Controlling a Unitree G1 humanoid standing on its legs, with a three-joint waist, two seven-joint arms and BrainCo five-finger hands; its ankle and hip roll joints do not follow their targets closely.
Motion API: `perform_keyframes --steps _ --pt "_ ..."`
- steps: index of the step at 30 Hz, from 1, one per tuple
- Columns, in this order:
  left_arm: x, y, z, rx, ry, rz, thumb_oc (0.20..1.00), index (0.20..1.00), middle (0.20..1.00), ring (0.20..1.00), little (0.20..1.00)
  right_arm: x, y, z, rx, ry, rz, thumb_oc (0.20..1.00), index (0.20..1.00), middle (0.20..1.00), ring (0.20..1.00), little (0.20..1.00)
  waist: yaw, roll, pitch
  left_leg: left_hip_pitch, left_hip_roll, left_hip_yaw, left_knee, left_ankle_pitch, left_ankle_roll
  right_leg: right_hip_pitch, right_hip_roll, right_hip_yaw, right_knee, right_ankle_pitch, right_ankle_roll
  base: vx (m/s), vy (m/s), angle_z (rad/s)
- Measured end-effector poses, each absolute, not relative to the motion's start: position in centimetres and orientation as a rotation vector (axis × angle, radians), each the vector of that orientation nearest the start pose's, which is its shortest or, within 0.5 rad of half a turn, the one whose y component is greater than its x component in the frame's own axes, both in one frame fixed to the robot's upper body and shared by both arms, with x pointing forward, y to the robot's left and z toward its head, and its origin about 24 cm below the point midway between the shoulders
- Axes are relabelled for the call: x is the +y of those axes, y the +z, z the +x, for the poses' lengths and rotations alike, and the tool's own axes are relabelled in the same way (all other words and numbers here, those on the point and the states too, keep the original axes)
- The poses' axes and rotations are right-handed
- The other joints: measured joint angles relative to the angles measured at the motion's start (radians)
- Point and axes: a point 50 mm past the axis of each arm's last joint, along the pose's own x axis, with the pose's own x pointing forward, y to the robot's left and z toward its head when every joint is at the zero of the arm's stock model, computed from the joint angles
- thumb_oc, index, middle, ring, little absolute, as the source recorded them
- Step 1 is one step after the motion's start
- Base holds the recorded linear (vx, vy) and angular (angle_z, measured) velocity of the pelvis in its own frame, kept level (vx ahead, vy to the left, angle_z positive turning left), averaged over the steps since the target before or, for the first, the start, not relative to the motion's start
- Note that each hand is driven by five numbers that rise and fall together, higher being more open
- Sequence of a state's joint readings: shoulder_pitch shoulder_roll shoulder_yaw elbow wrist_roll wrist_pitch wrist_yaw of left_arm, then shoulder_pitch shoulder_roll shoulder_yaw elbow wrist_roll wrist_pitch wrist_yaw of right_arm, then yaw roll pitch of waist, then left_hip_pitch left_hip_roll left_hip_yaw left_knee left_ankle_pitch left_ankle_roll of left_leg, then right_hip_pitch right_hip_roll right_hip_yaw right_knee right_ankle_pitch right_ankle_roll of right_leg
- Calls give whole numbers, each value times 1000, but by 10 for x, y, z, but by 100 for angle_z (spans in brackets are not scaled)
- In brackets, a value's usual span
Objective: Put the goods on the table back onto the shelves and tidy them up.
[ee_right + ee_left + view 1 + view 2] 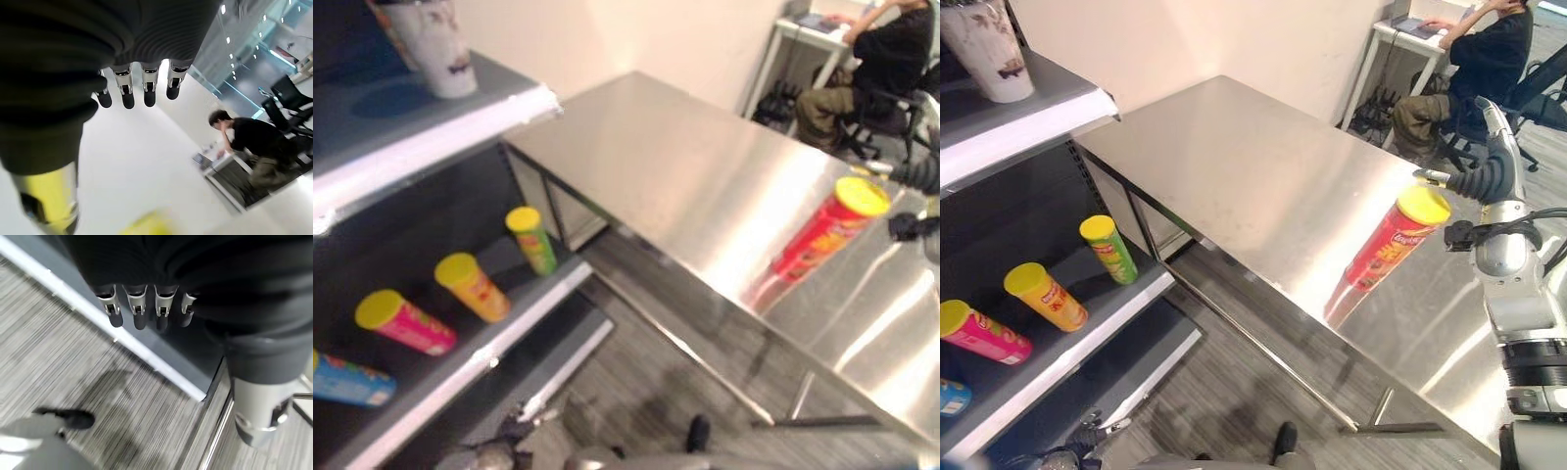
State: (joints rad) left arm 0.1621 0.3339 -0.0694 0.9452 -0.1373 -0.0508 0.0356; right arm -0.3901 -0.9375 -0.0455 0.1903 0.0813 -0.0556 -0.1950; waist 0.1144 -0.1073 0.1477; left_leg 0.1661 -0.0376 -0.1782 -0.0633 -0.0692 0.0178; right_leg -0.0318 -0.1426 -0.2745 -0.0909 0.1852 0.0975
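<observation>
The robot's right hand reaches in beside a red can with a yellow lid, the one item left on the steel table; its fingers hang straight and hold nothing, apart from the can's top as far as the head views show. A clean pickup likely means closing round the can's body below the lid, since the tall tube looks easy to tip on the slick surface. The left hand hangs low over the floor, fingers relaxed and empty. Farther off, across the table from the working hand, the shelf carries four more cans standing upright. Beyond, a person sits at a desk.
</observation>
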Motion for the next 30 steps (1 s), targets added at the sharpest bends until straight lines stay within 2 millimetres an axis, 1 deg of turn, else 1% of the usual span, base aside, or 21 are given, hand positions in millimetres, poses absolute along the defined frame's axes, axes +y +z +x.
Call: perform_keyframes --steps 2,5,9,12,16,17,19,23,26,28,30 --pt "268 -140 86 1047 204 223 1000 1000 1000 1000 1000 -318 227 296 -387 -322 -758 1000 1000 1000 1000 1000 -1 4 -1 -2 20 -2 0 -4 -16 4 18 -14 0 -11 -16 25 -34 11" --pt "267 -140 85 1048 197 217 1000 1000 1000 1000 1000 -318 228 295 -396 -296 -701 1000 1000 1000 1000 1000 -1 6 -1 -5 34 -4 -6 -6 -19 7 29 -22 0 -15 -20 23 -25 8" --pt "267 -140 84 1052 191 214 1000 1000 1000 1000 1000 -318 228 294 -402 -262 -668 1000 1000 1000 1000 1000 -2 6 -1 -6 36 -8 -7 -7 -20 11 27 -36 0 -17 -18 15 -7 8" --pt "268 -142 74 1075 190 211 1000 1000 1000 1000 1000 -319 231 292 -421 -268 -641 1000 1000 1000 1000 1000 -2 7 -2 -8 37 -8 -6 -5 -22 11 27 -38 0 -25 -14 0 0 0" --pt "268 -143 70 1085 191 210 1000 1000 1000 1000 1000 -320 234 290 -446 -265 -579 1000 1000 1000 1000 1000 0 12 -5 -11 37 -9 -4 -5 -23 10 27 -40 0 -25 -15 0 0 0" --pt "268 -143 70 1082 188 208 1000 1000 1000 1000 1000 -317 235 290 -447 -220 -549 1000 1000 1000 1000 1000 1 16 -7 -12 37 -9 -4 -5 -23 10 27 -40 0 -22 -19 0 0 0" --pt "267 -142 70 1079 182 205 1000 1000 1000 1000 1000 -311 236 291 -451 -168 -545 1000 1000 1000 1000 1000 0 20 -10 -12 37 -10 -4 -5 -23 10 27 -41 0 -21 -21 0 0 0" --pt "266 -141 73 1061 170 201 1000 1000 1000 1000 1000 -301 239 290 -421 -26 -595 1000 1000 1000 1000 1000 0 20 -11 -13 37 -13 -4 -4 -23 10 27 -44 0 -17 -26 -5 4 2" --pt "266 -142 71 1062 156 194 1000 1000 1000 1000 1000 -291 248 284 -398 110 -712 1000 1000 1000 1000 1000 0 20 -12 -13 37 -14 -5 -4 -23 10 26 -45 0 -17 -26 0 0 0" --pt "265 -142 72 1059 148 191 1000 1000 1000 1000 1000 -286 252 281 -410 152 -732 1000 1000 1000 1000 1000 0 19 -13 -13 37 -14 -5 -4 -23 10 26 -44 0 -17 -26 0 0 0" --pt "265 -141 73 1054 146 193 1000 1000 1000 1000 1000 -284 250 282 -403 181 -739 1000 1000 1000 1000 1000 -1 16 -15 -13 37 -13 -5 -4 -23 10 26 -44 0 -17 -26 0 0 0"
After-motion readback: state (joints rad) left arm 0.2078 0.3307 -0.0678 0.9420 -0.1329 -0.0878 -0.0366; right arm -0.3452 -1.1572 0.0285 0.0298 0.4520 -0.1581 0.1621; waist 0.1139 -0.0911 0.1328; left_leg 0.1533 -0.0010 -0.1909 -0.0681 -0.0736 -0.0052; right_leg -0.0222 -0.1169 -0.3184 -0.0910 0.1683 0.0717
